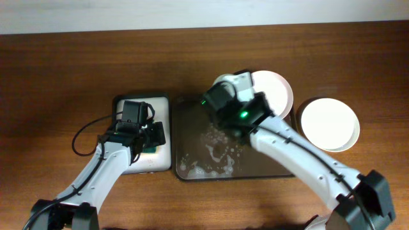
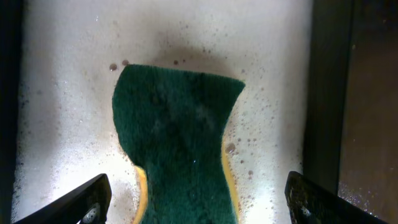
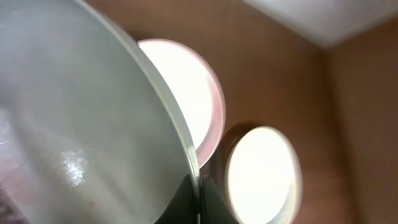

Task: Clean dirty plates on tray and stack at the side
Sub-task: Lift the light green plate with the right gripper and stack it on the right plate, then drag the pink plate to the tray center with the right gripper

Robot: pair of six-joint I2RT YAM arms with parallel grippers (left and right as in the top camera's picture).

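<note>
Right wrist view: the right gripper (image 3: 198,199) pinches the rim of a tilted pale green round plate (image 3: 81,112) above the large dark brown foam-flecked tray (image 1: 188,128). A second plate (image 1: 276,89) sits at the tray's 1 o'clock and a third plate (image 1: 329,124) at 3 o'clock. The left gripper (image 2: 199,202) hangs spread over a green-and-yellow sponge (image 2: 174,124).

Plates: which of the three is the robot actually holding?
The pale green plate filling the right wrist view, its rim pinched in the right gripper. The pink-rimmed plate and the white plate beyond it lie free of any gripper.
</note>
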